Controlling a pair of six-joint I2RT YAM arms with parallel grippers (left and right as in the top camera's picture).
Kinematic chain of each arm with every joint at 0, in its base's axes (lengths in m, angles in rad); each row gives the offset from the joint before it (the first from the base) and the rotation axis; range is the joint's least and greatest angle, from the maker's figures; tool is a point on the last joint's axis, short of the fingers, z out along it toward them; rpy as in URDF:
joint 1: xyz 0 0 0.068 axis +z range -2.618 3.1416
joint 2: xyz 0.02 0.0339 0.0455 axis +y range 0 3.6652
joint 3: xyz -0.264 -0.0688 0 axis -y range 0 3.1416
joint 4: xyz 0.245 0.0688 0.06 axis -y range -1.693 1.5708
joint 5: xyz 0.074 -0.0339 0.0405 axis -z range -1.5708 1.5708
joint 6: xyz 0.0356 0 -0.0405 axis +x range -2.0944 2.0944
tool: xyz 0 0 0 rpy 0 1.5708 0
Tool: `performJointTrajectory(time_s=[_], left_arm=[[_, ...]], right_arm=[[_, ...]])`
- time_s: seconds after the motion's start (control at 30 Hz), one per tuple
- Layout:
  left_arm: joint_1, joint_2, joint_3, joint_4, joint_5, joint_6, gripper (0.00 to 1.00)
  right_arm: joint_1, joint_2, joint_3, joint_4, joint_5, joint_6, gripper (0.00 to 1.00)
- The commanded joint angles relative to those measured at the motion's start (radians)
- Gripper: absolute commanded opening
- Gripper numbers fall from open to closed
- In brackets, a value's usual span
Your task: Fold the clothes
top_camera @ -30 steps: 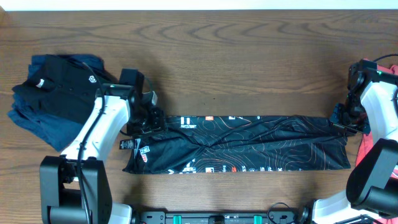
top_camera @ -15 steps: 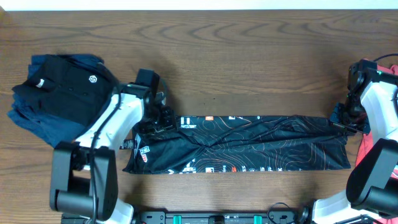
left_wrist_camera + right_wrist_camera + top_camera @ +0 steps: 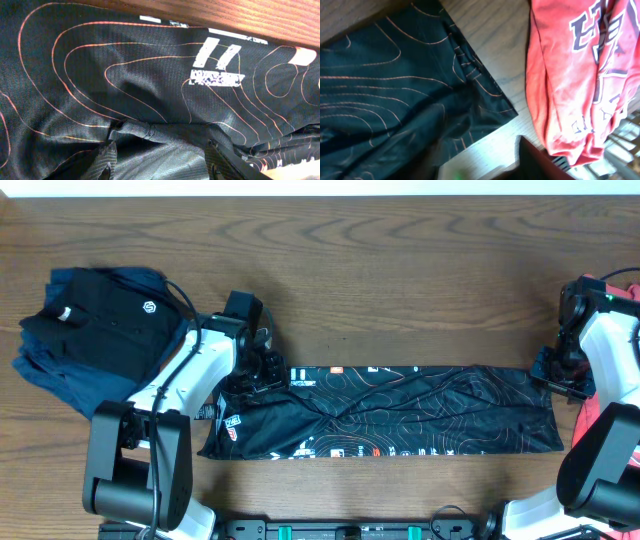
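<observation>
The jersey (image 3: 400,412) lies in 1 long strip on the table (image 3: 400,280): 1 end under the wide left tool (image 3: 160,161), the other beside the wide, empty right tool (image 3: 558,374). Next, probably a crosswise fold, needing fresh grips.

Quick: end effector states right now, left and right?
Left end effector: open, over the jersey.
Right end effector: open, holding nothing.

A dark wood-grain table (image 3: 400,270) spans the view, a pale strip (image 3: 320,186) beyond it.
</observation>
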Motion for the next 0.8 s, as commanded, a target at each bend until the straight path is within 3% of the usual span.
performJointTrajectory(time_s=[0.0,0.1,0.23,0.47,0.77], left_arm=[[0.0,0.007,-0.009,-0.012,0.002,-0.008,0.59],[0.0,0.007,-0.009,-0.024,0.001,0.008,0.59],[0.0,0.0,-0.006,-0.046,-0.035,0.025,0.59],[0.001,-0.13,-0.005,-0.087,-0.153,0.024,0.59],[0.001,-0.224,-0.005,-0.102,-0.159,0.024,0.64]], right_arm=[[-0.017,-0.015,-0.007,-0.005,0.019,-0.007,0.65],[-0.037,-0.015,-0.007,0.005,-0.014,-0.089,0.72],[-0.092,-0.004,-0.007,0.025,-0.24,-0.282,0.79],[-0.169,0.068,-0.007,0.032,-0.254,-0.31,0.8],[-0.187,0.188,-0.007,0.045,-0.218,-0.335,0.81]])
